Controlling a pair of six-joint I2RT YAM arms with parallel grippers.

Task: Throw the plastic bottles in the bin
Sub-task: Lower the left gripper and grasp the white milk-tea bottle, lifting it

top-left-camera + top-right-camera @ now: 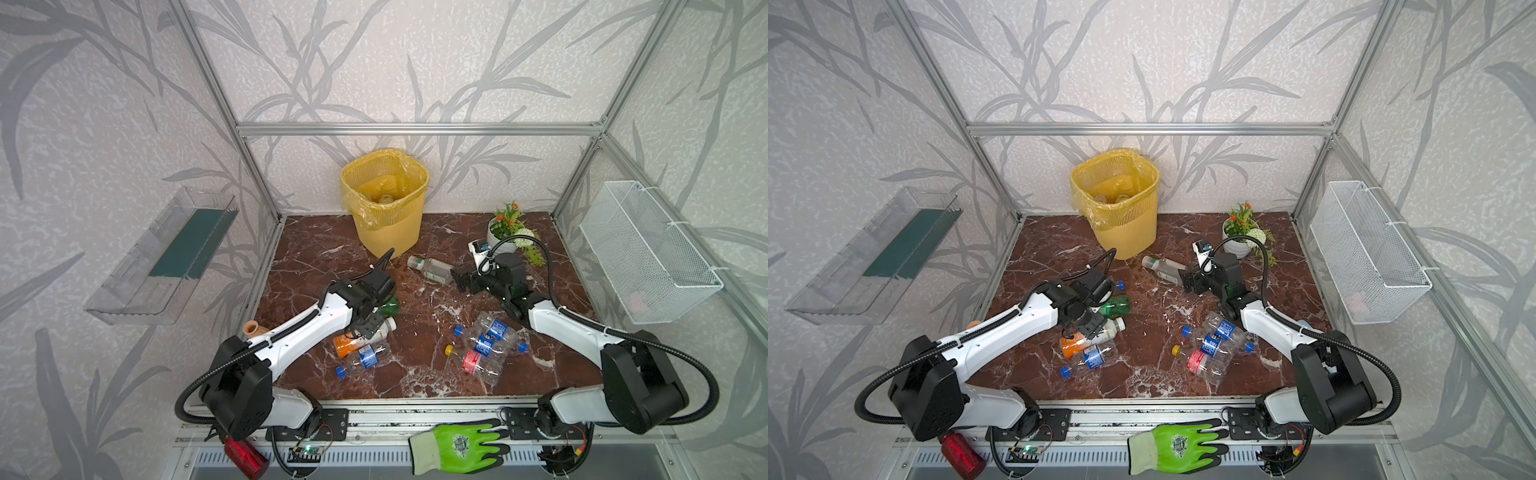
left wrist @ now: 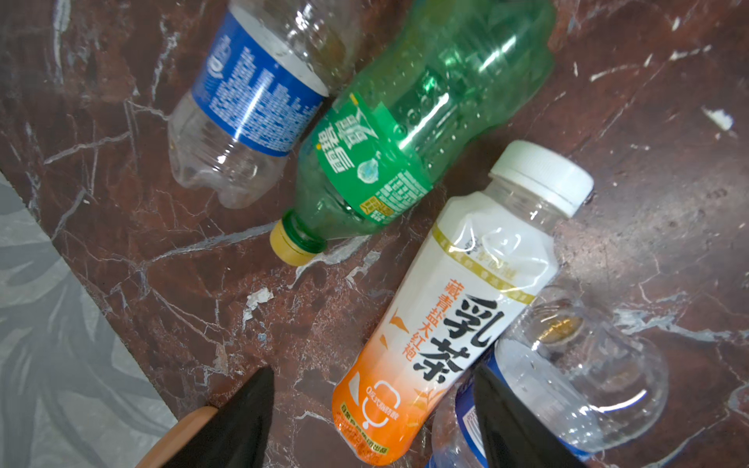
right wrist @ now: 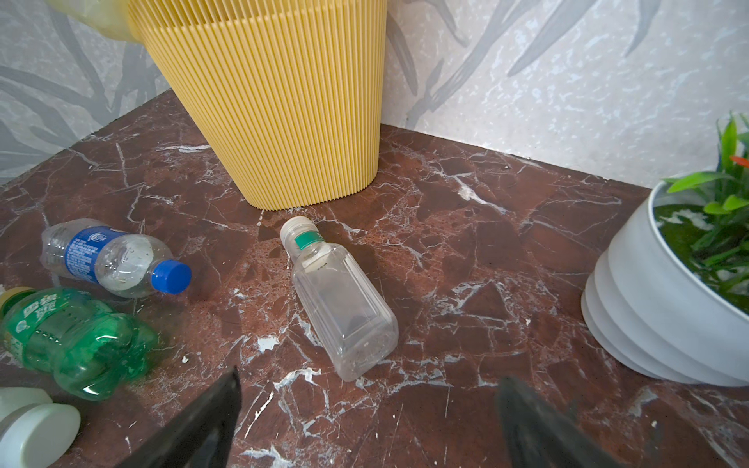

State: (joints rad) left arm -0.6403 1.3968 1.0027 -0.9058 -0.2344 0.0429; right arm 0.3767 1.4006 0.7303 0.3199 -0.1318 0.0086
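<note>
Bottles (image 1: pixel 365 359) all lie on their sides on the table (image 1: pixel 316 257); none is held. Left half: green bottle (image 2: pixel 405 121), a blue-label bottle (image 2: pixel 247 101) just beside it, a white-and-orange tea bottle (image 2: pixel 454 308), and a second blue-label bottle (image 2: pixel 575 377) against the tea bottle's orange end. Right half, toward the front edge: three crushed bottles (image 1: pixel 484 345) with blue and red labels, piled touching. One clear bottle (image 3: pixel 340 300) lies alone just in front of the bin (image 1: pixel 384 208), cap toward it. Bin stands upright at mid back edge, bag-lined; bottle shapes show dimly inside. Left gripper (image 2: pixel 373 370) hangs over the tea bottle's orange end, fingers parted to either side, not clamped. Right gripper (image 3: pixel 369 377) is spread wide, empty, just short of the clear bottle's base. Flower pot (image 1: pixel 500 245) near the back right corner; vase (image 1: pixel 254 329) at the left edge.
</note>
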